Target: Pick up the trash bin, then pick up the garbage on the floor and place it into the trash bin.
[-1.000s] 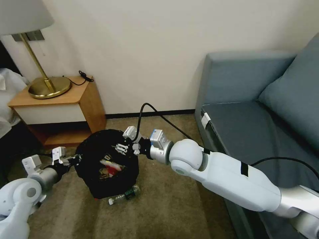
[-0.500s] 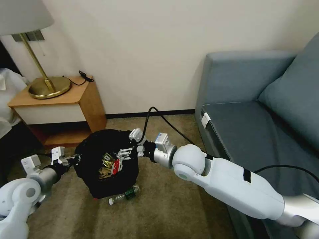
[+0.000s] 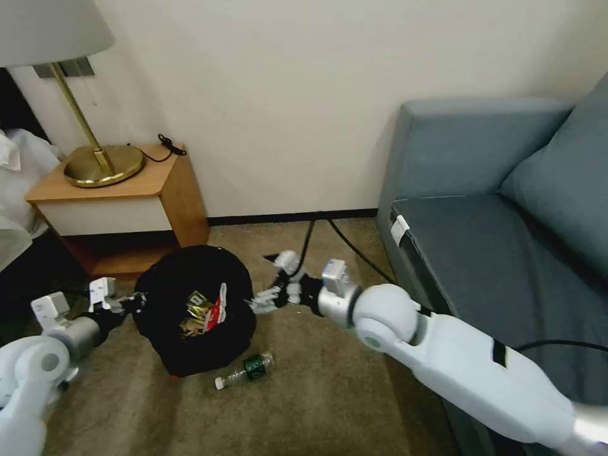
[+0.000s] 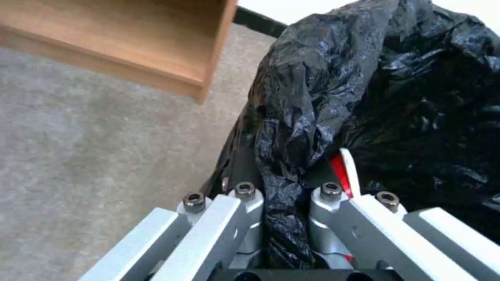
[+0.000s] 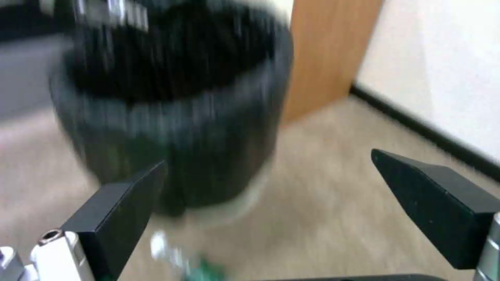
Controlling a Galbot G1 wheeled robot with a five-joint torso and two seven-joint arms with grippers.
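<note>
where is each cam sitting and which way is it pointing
Head view: on the head, looking forward and down at the carpet; both arms show, the left end effector clamped on the bin rim, the right end effector open beside the bin, a bottle on the floor.
Left wrist view: on the left wrist, looking along its fingers at the bin's black liner.
Right wrist view: on the right wrist, looking between its open fingers at the bin's side.
Shared: the bin is in all three.

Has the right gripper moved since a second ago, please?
Yes. The right gripper, open, has pulled back from over the trash bin mouth to beside its rim, on the sofa side.
</note>
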